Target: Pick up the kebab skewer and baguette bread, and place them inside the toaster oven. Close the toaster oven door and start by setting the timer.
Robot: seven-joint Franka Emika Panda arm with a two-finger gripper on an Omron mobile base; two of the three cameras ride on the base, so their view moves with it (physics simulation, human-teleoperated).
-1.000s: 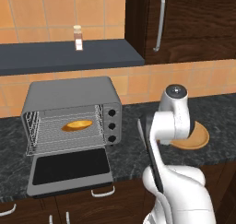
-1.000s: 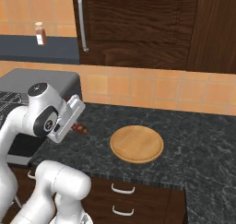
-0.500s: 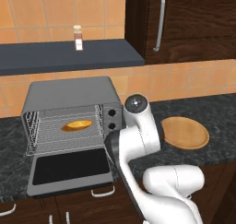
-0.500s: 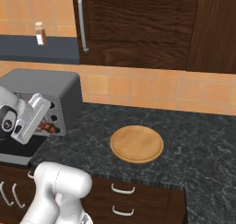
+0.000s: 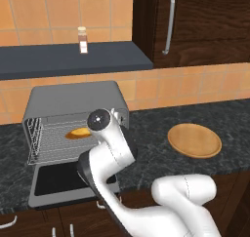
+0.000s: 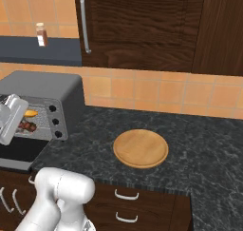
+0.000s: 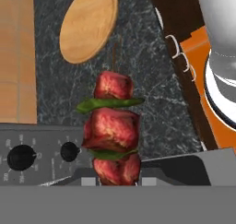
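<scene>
Arm is swinging from the round board to the open grey toaster oven, fingers clamped on the red-brown kebab skewer, golden baguette already racked.

A dark speckled stone counter runs along the tiled wall above dark wood drawers. On its left part sits the toaster oven, grey and boxy, with the toaster oven door dropped open over the counter's front edge. Well apart to the right, a round wooden board lies flat on the stone. Higher up, a dark shelf carries a small bottle standing upright.
</scene>
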